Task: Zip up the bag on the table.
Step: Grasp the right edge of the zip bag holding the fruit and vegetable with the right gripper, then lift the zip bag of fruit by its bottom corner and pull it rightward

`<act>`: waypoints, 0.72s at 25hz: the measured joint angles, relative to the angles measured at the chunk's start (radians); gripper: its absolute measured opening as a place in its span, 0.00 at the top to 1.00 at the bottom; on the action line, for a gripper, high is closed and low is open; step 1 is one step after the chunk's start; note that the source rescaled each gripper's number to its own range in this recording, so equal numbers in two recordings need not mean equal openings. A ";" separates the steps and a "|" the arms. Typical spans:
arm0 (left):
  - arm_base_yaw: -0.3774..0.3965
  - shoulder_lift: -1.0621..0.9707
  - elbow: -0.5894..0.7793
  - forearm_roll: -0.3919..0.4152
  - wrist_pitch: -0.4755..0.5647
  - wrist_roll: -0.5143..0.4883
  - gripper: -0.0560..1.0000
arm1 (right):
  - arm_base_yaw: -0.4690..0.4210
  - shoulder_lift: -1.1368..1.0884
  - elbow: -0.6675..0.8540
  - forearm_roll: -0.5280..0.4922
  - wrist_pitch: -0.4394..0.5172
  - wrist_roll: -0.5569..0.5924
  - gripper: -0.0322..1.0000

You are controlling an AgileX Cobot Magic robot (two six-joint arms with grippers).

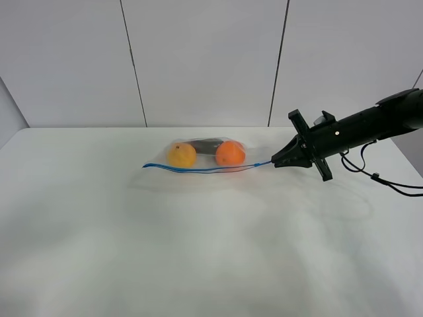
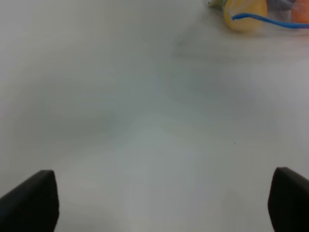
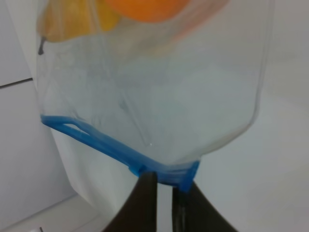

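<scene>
The clear bag (image 1: 206, 153) lies on the white table (image 1: 198, 251) towards the far middle. Two orange fruits (image 1: 182, 155) and a dark object show through it. Its blue zip strip (image 1: 198, 170) runs along the near edge. My right gripper (image 1: 274, 162) is at the strip's right end. In the right wrist view it (image 3: 165, 176) is shut on the end of the zip strip (image 3: 96, 140), with the bag (image 3: 159, 96) hanging out beyond it. My left gripper (image 2: 161, 200) is open and empty over bare table, and the bag's corner (image 2: 256, 12) is far off.
The right arm (image 1: 370, 125) reaches in from the right edge with a loose black cable (image 1: 386, 181) trailing under it. A grey panelled wall (image 1: 198, 59) stands right behind the table's far edge. The left arm does not show in the high view.
</scene>
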 joint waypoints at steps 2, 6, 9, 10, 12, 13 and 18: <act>0.000 0.000 0.000 0.000 0.000 0.000 0.00 | 0.000 0.000 0.000 0.000 0.000 -0.001 0.93; 0.000 0.000 0.000 0.000 0.000 0.000 0.00 | 0.000 0.000 0.000 0.004 0.000 -0.016 0.97; 0.000 0.000 0.000 0.000 0.000 0.000 0.00 | 0.000 0.000 0.000 0.004 0.001 -0.024 0.97; 0.000 0.000 0.000 0.000 0.000 0.000 0.00 | 0.000 0.000 0.000 0.004 0.005 -0.029 0.97; 0.000 0.000 0.000 0.000 0.000 0.000 0.00 | 0.000 0.000 0.000 0.005 0.031 -0.043 0.97; 0.000 0.000 0.000 0.000 0.000 0.000 0.00 | 0.003 0.000 0.000 0.005 0.044 -0.051 0.97; 0.000 0.000 0.000 0.000 0.000 0.000 0.00 | 0.065 0.000 0.000 0.009 0.107 -0.081 0.97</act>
